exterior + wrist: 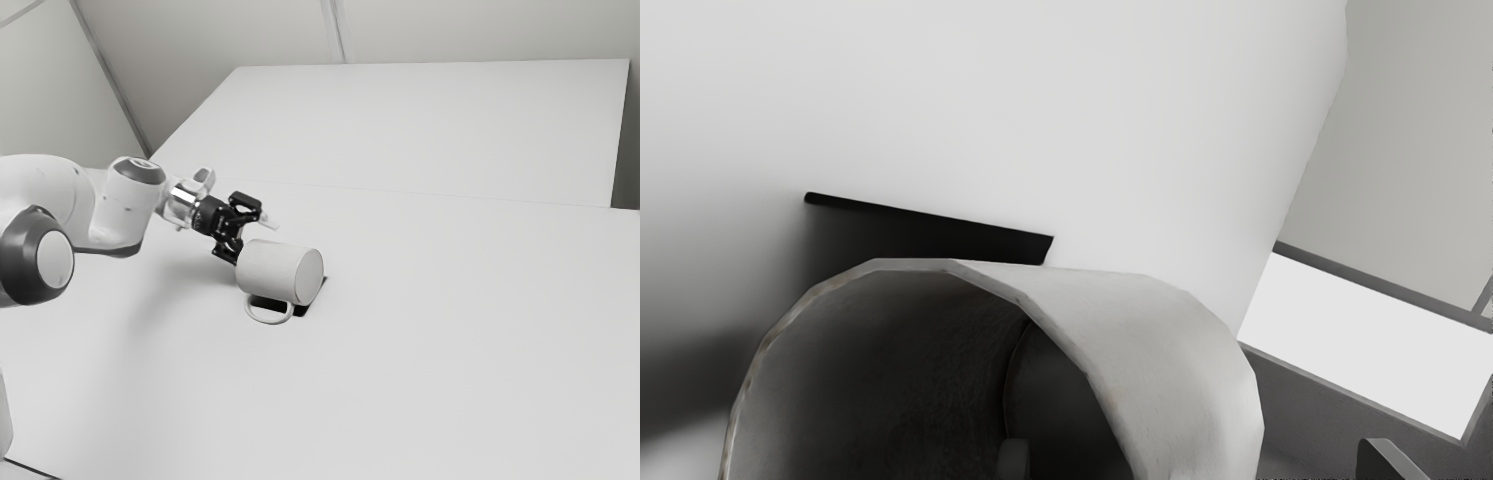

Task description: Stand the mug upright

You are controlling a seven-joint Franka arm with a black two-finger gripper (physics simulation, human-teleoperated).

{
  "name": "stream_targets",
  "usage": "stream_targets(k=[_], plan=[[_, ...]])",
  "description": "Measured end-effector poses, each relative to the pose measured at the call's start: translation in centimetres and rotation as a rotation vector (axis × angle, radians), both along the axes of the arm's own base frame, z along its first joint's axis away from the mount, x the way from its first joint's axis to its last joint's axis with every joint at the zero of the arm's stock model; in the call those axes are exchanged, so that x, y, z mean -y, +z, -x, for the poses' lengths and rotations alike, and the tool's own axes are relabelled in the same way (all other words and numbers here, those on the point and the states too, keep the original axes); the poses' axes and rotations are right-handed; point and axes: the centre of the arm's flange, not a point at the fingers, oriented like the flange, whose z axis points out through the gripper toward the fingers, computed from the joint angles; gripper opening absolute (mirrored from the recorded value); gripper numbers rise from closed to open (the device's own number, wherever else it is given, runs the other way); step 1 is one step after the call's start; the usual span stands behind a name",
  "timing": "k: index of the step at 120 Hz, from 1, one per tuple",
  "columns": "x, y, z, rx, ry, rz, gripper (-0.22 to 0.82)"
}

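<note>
Pale, smooth table (450, 350) in front of me, w/ a white mug (278, 270) lying on its side on it, base twd the exterior view's right. Blk patch (926, 230) on the surface too, right by the mug, partly hidden; shadow or flat obj., can't tell.

Arm (60, 185): smooth white rounded segments; dark grey collar (18, 262) around a plain white disc (54, 260); dark grey oval cap (140, 172) at a further joint; bright silvery band (183, 204) near the wrist; black, angular, linked claw (248, 240).
</note>
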Motion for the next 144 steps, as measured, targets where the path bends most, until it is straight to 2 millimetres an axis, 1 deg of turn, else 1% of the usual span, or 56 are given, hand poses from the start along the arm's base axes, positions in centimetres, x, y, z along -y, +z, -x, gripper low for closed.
stream_targets(k=[12,20,30,39,48,64,75,90,97,103,109,113,122,130,144], plan=[[0.2,0.0,-0.1,-0.002,0.003,0.007,0.25],[0.3,0.1,-0.2,0.001,0.004,0.007,0.11],[0.4,0.6,-0.5,0.008,0.004,0.007,0.0],[0.8,0.7,-0.6,0.009,-0.001,0.006,-0.06],[1.0,1.2,-1.0,0.02,-0.006,0.0,-0.09],[1.4,3.0,-1.9,0.056,-0.021,-0.022,-0.14],[1.9,5.7,-2.4,0.091,-0.053,-0.07,-0.14],[2.4,9.9,-1.9,0.131,-0.105,-0.179,-0.16],[2.5,11.6,-1.4,0.144,-0.144,-0.265,-0.16],[3.0,13.1,-0.9,0.157,-0.193,-0.358,-0.17],[3.5,14.2,-0.1,0.164,-0.242,-0.461,-0.17],[4.0,14.6,0.6,0.166,-0.273,-0.526,-0.17],[5.4,14.8,2.4,0.174,-0.338,-0.658,-0.17],[6.3,14.6,3.9,0.191,-0.389,-0.771,-0.18],[7.1,14.3,5.5,0.231,-0.422,-0.9,-0.18]])
